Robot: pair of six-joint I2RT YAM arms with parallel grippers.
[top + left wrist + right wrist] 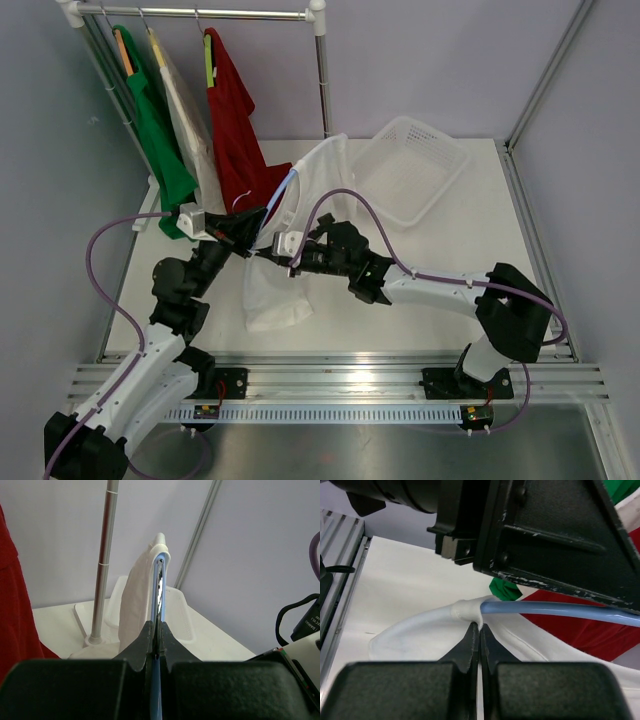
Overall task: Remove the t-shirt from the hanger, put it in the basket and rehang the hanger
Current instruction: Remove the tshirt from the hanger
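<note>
Left gripper [156,639] clamps the blue hanger [154,595] end-on. Right gripper [479,634], directly beneath the hanger, is closed, pinching the white t-shirt [415,630].

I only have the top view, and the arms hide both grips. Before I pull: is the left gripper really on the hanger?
Observer: Yes. The left wrist view shows the left gripper shut on the blue hanger.
Operator: And the right one?
Observer: The right gripper is shut, with its tips at the shirt edge, just where the bare hanger begins. I cannot tell whether any cloth is pinched.
</note>
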